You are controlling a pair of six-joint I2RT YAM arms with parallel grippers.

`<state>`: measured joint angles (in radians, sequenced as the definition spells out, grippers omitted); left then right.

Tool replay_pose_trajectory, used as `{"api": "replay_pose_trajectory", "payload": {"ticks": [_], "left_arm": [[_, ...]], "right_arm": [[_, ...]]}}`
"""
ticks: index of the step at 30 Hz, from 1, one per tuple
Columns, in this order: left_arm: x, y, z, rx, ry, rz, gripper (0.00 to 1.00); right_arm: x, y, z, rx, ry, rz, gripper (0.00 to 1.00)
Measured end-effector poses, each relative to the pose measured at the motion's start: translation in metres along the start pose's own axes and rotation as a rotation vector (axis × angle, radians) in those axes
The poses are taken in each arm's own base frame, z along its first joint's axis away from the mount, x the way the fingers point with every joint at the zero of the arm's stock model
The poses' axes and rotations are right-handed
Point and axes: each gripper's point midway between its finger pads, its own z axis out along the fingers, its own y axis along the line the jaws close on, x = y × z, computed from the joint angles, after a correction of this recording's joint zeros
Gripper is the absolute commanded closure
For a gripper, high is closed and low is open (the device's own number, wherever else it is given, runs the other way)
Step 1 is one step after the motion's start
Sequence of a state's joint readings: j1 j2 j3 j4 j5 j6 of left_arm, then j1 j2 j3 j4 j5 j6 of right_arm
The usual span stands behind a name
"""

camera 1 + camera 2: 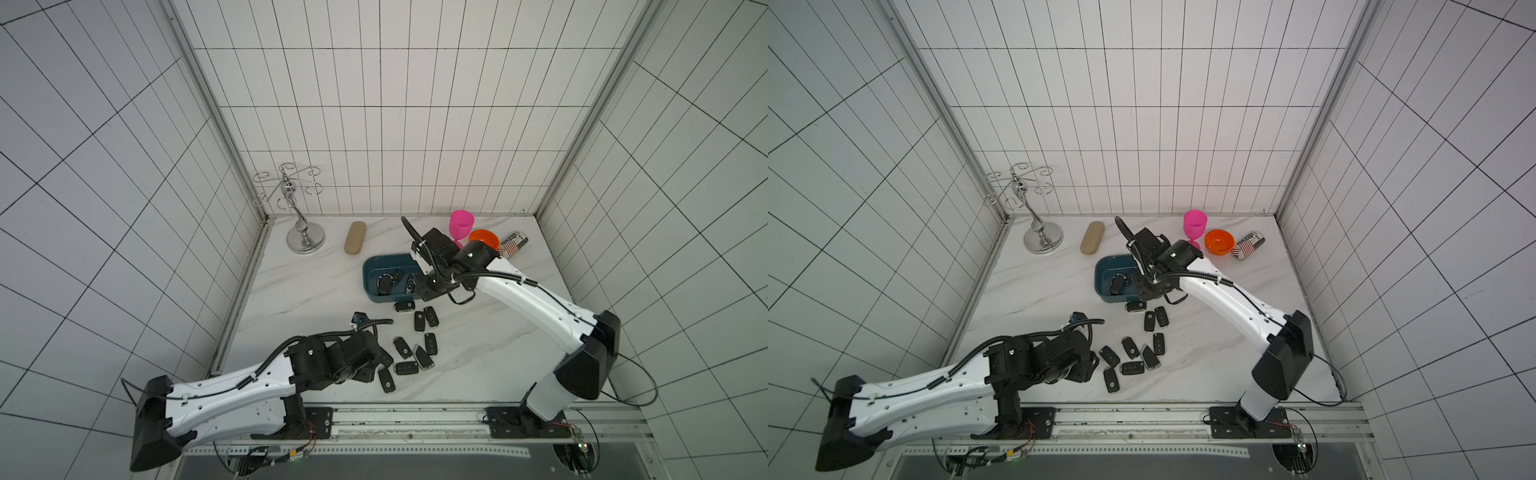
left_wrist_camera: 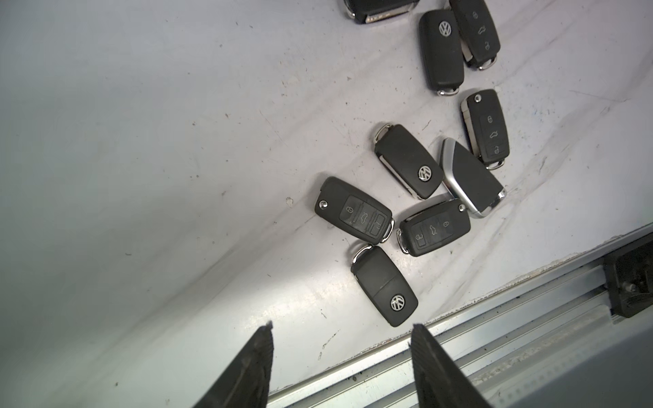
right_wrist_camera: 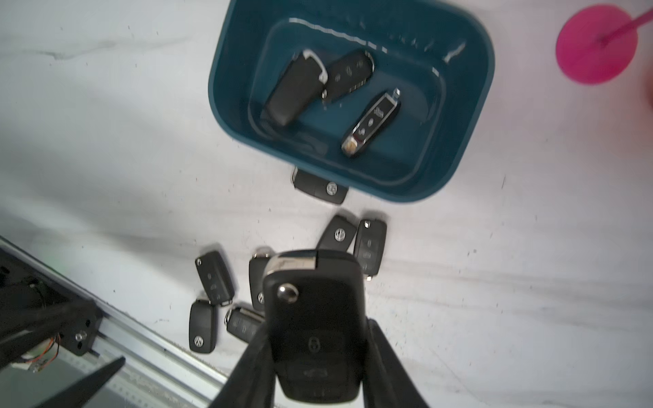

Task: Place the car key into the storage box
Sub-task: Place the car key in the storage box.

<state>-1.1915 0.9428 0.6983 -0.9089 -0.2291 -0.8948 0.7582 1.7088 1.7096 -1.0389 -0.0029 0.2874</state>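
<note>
The dark teal storage box (image 1: 376, 266) (image 1: 1105, 266) (image 3: 226, 70) sits mid-table with three car keys lying inside, one of them silver-trimmed (image 3: 371, 122). My right gripper (image 3: 318, 330) is shut on a black flip car key (image 3: 314, 311), held above the table just off the box's near side. In both top views the right wrist covers the box's right end. Several more black car keys (image 1: 419, 322) (image 2: 383, 286) lie loose between the box and the front edge. My left gripper (image 2: 342, 326) stands open and empty over the table, just short of the nearest key.
A pink goblet (image 1: 461, 224), orange bowl (image 1: 484, 240) and a lying can (image 1: 513, 244) stand behind the box at the back right. A chrome hook stand (image 1: 305, 239) and a tan case (image 1: 354, 243) are at the back left. A metal rail (image 2: 494, 318) runs along the front edge.
</note>
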Motion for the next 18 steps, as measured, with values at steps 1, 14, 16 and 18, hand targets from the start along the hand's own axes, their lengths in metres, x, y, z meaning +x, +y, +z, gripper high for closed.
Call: {"api": "replay_pose_trajectory", "payload": {"ticks": [1,14,16,18], "left_arm": [[0.002,-0.002,0.002,-0.006,-0.006,0.010,0.39],[-0.004,-0.013,0.026,-0.125,-0.005,-0.001,0.36],[-0.003,-0.014,0.029,-0.124,0.003,-0.001,0.36],[-0.003,-0.017,0.030,-0.116,0.006,-0.001,0.36]], "right_arm": [[-0.015,-0.002,0.007,-0.006,-0.002,0.000,0.77],[-0.041,-0.028,0.134,-0.013,0.205,0.034,0.78],[-0.040,-0.033,0.137,-0.012,0.212,0.046,0.78],[-0.042,-0.038,0.137,-0.010,0.208,0.060,0.78]]}}
